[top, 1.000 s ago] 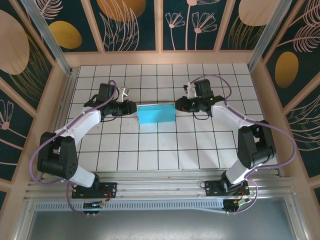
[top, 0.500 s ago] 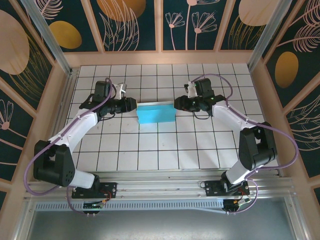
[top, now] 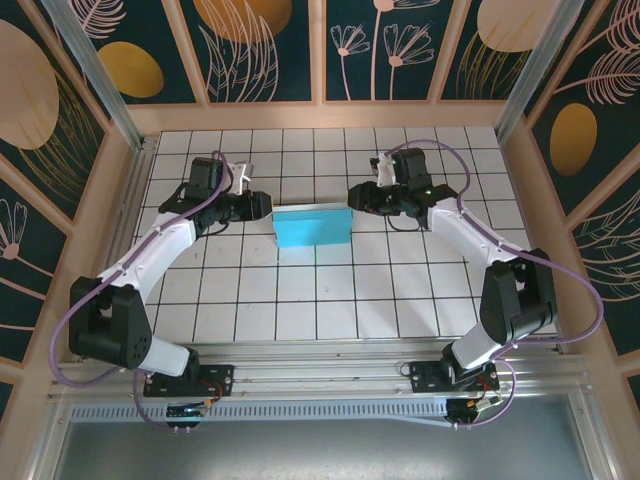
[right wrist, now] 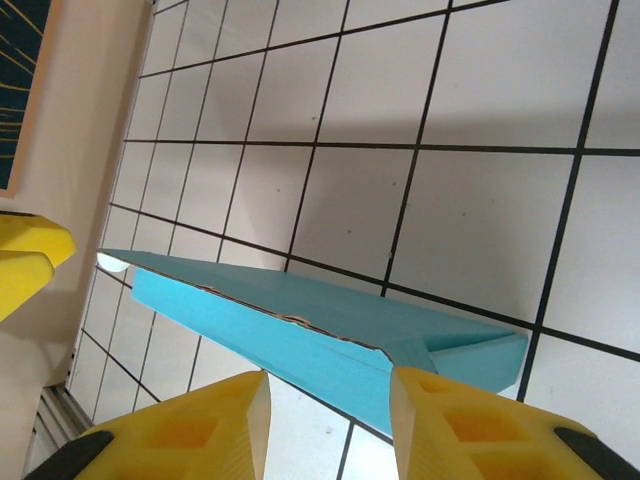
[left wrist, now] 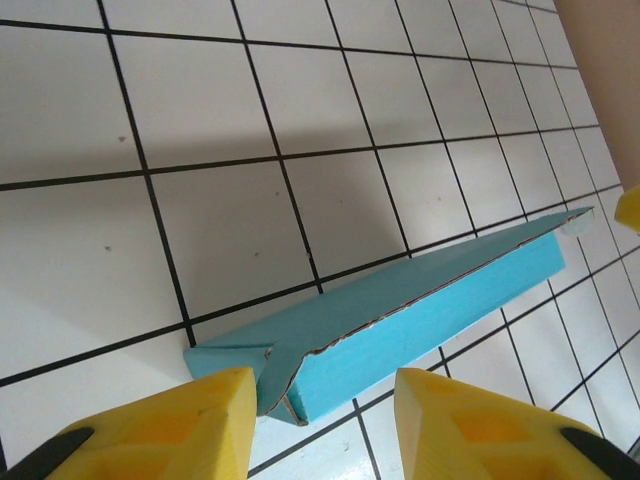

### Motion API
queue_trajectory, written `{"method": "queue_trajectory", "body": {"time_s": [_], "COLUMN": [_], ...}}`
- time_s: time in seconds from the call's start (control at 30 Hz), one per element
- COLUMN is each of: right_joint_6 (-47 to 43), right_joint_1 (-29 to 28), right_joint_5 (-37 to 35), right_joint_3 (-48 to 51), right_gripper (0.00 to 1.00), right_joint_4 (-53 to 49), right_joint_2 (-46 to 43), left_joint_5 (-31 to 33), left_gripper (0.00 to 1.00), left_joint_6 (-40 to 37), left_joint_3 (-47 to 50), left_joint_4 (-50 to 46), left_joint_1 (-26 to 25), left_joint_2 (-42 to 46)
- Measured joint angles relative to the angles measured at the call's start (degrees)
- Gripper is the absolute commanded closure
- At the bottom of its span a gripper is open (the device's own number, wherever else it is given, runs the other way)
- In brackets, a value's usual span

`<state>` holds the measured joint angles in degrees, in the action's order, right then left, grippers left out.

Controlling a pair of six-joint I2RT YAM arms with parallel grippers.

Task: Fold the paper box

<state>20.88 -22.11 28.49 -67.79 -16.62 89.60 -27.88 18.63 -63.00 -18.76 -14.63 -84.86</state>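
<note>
Surface: white tiled table with dark grid lines, walled by panels painted with leaves and gold ovals
Box place: the paper box lies on the tiles at mid-table, between the 2 arms and a little far of centre
Long axis: left to right, so each short end faces 1 gripper
Left gripper: the left gripper sits just beside the box's left end, pointing right along that axis
Left jaws: in the left wrist view the 2 yellow fingers stand spread, with the box end ahead of the gap; nothing is pinched, and whether a finger touches the corner I cannot tell
Right gripper: the right gripper hangs just beside the box's right end, by its far corner, pointing left
Right jaws: its fingers are also spread around empty air, the box stretching away beyond them; nothing held
Nearer arm: neither clearly, as both tips are about equally close to their own end
Box look: turquoise outside, thin card, a shallow closed-looking wedge with a rough seam where the top panel meets the long side wall; triangular tucks show at both short ends
Step judged: body seems largely formed, end flaps or lid likely remain
Next move: likely each gripper works inward on its own end, keeping to the long axis so the light box does not slide
</note>
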Motion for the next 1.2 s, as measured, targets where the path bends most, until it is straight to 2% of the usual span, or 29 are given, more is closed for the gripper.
{"method": "queue_trajectory", "body": {"time_s": [0.33,0.7,1.03,1.2], "right_joint_6": [0.0,0.0,-1.6,-4.1], "right_joint_1": [0.0,0.0,0.0,0.0], "right_joint_5": [-0.6,-0.3,-2.3,-3.2], "right_joint_3": [0.0,0.0,-1.0,-2.4], "right_gripper": [0.74,0.76,0.72,0.71], "right_joint_4": [-1.0,-1.3,-2.8,-3.8], "right_joint_2": [1.0,2.6,2.8,3.2], "left_joint_5": [-1.9,-2.7,-2.7,-2.7], "left_gripper": [0.69,0.75,0.74,0.63], "left_joint_6": [-0.5,-0.4,-0.4,-0.3], "left_joint_3": [-0.1,-0.2,-0.5,-0.8], "left_joint_4": [-1.9,-1.9,-2.1,-2.3], "left_joint_1": [0.0,0.0,0.0,0.0], "left_joint_2": [-2.6,-3.3,-3.5,-3.7]}}
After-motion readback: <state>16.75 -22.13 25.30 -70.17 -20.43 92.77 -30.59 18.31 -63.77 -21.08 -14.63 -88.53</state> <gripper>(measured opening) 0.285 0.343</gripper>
